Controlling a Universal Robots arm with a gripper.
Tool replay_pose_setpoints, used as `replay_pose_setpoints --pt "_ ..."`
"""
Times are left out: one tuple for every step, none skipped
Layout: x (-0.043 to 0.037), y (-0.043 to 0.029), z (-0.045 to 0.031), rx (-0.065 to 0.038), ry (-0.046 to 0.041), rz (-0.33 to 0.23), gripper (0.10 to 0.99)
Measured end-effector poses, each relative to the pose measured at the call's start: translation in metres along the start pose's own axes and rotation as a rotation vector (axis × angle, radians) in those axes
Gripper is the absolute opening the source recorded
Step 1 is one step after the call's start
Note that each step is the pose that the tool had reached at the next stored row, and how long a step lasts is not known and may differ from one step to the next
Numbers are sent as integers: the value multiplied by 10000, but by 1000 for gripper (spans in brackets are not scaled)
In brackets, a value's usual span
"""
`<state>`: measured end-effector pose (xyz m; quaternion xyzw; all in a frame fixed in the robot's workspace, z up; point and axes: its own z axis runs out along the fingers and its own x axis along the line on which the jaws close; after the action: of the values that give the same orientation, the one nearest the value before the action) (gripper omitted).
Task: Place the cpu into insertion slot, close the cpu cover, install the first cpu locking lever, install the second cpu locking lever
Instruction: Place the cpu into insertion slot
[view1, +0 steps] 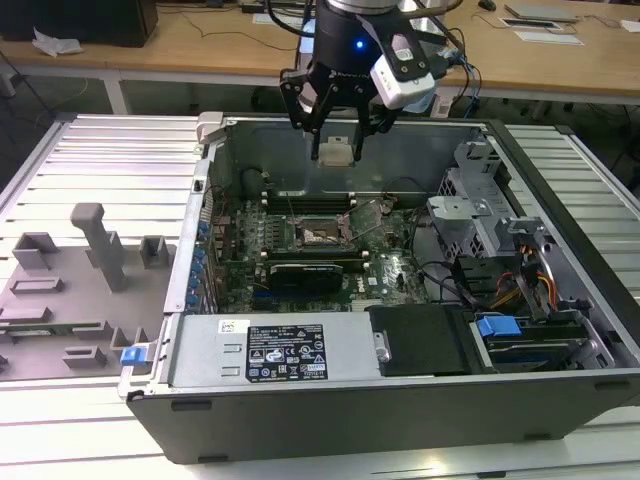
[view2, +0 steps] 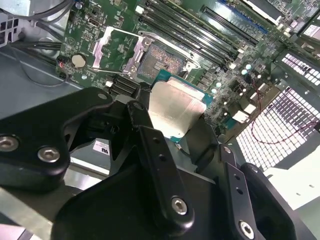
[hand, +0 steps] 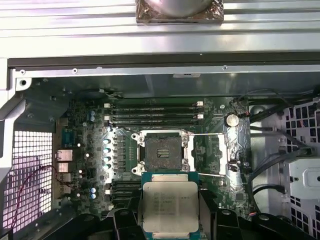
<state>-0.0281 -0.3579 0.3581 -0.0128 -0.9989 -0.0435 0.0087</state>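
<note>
My gripper (view1: 335, 152) hangs above the open computer case, shut on the cpu (view1: 336, 153), a flat square chip with a silvery top. In both wrist views the cpu (view2: 175, 110) (hand: 170, 206) sits flat between the black fingers (view2: 150, 140). The insertion slot (view1: 322, 235) (hand: 161, 151) (view2: 164, 56) lies uncovered on the green motherboard (view1: 395, 270), below the gripper and apart from the chip. The cpu cover (view2: 98, 46) is swung open beside the slot. Two thin locking levers (hand: 210, 134) stick out on the cover's side.
Black memory slots (hand: 155, 112) run beside the socket. A long black card (view1: 305, 272) lies on its other side. A labelled power supply (view1: 285, 350) fills the case's near edge, with drive cages and cables (view1: 500, 270) at the exterior view's right. A grey fixture tray (view1: 70, 290) lies outside.
</note>
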Motion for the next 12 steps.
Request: replay_pose_setpoints --pt "2 -2 28 16 -2 1 537" --pt "3 -4 48 30 -4 0 537" --pt "3 -5 59 38 -5 1 537" --pt "4 -6 71 46 -6 1 537" --pt "5 -8 89 58 -7 0 537" --pt "6 -9 103 74 -9 1 537" --pt "9 -10 118 106 -12 3 537" --pt "13 -12 133 147 -18 21 537" --pt "12 -14 150 153 -31 151 537" --pt "12 -14 164 151 -53 433 537" --pt "12 -16 175 145 -79 766 537" --pt "12 -17 190 138 -113 1194 537"
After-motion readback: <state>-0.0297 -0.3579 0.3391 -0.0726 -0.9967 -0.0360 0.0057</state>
